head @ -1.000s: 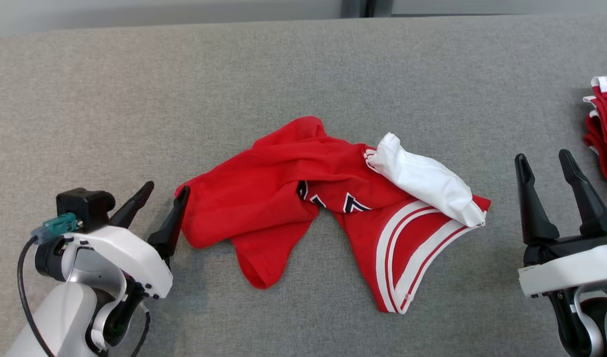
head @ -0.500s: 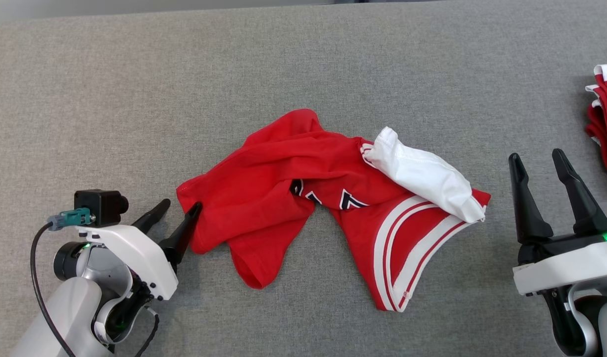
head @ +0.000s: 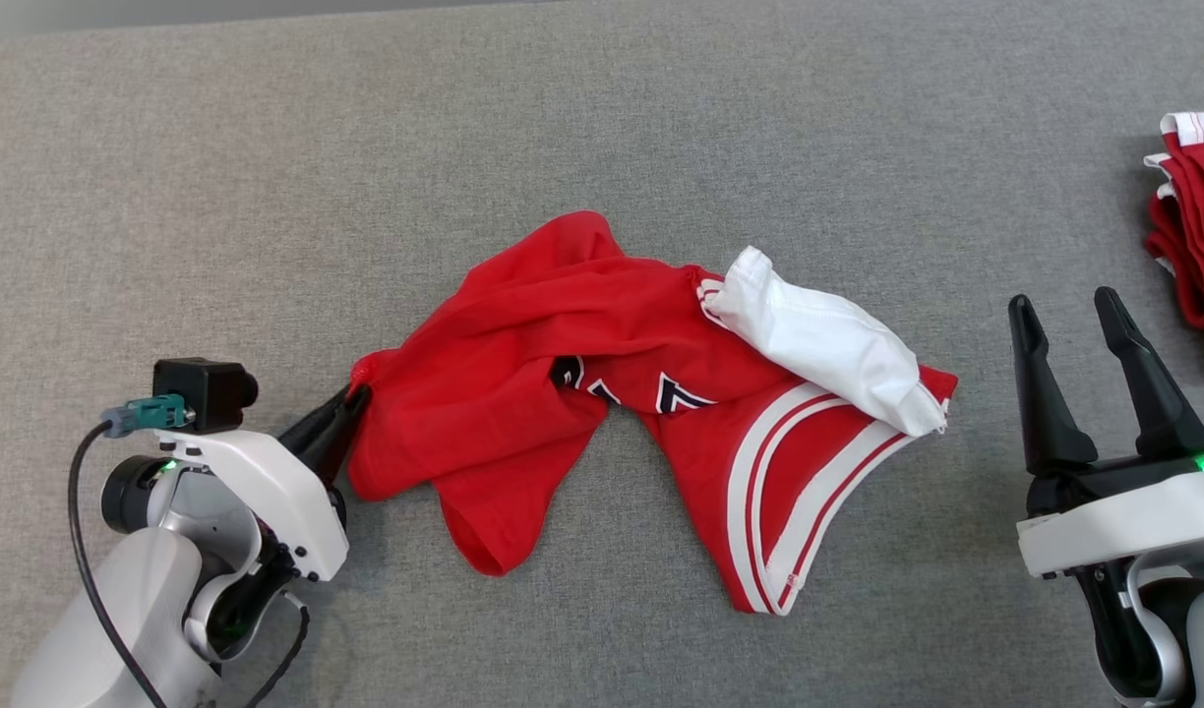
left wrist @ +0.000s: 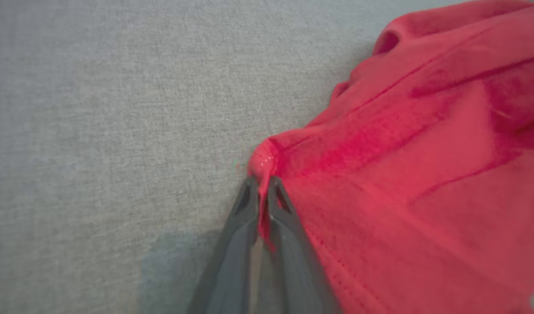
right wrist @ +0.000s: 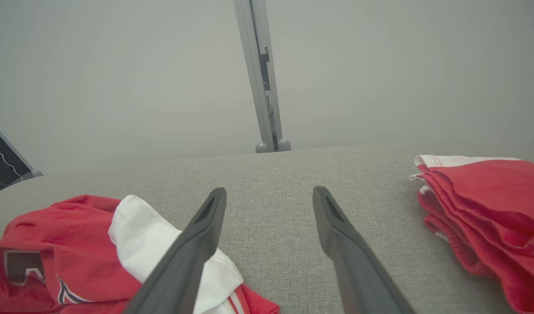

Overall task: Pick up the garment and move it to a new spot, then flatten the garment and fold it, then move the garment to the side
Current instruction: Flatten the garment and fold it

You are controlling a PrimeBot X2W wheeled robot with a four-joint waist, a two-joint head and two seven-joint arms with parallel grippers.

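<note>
Left fingers now tight around garment corner

This looks like a robotics lab or test cell rather than a home; the tabletop is a broad flat surface covered in plain grey woven cloth; behind it stand bare pale grey partition panels, joined by a grey metal upright with two small round feet at the tabletop's far edge; a dark screen with thin pale lines leans in at one side; a white robot arm carries a black wrist camera with an exposed teal plug and a loose black cable; a crumpled red jersey lies mid-surface; a stack of folded red garments of the same kind sits at the right edge.
</note>
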